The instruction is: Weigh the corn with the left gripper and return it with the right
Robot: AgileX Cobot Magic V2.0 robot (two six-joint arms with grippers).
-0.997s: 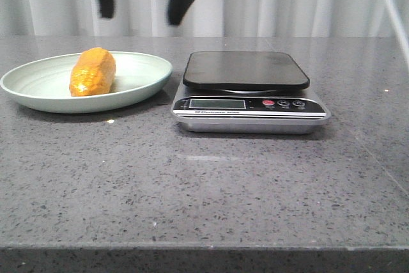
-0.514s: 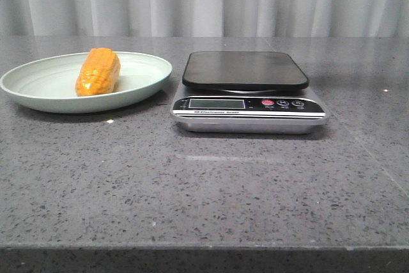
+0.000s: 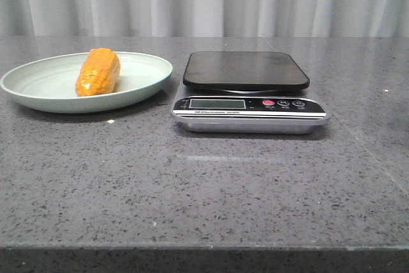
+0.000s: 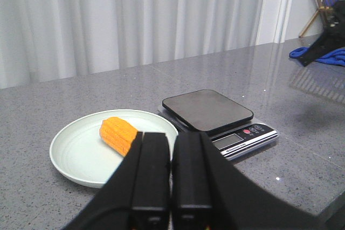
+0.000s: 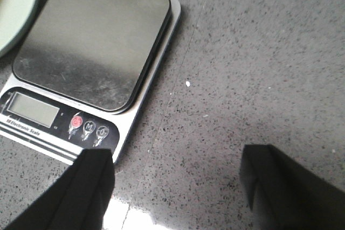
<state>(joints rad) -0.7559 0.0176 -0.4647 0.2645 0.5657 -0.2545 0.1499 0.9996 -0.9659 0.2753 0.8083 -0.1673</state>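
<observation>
Corn [image 3: 98,72] is back lying in the plate [image 3: 38,97], tipped a bit differently than a second ago when arms hung over it, so the job looks basically done: left gripper [image 4: 171,157] pinched shut and empty just short of it, right gripper [image 5: 175,179] wide open beside the scale [image 5: 91,60].

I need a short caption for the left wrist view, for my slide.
Shut left hand raised above the table, the corn lying in its plate beside the empty scale.
</observation>
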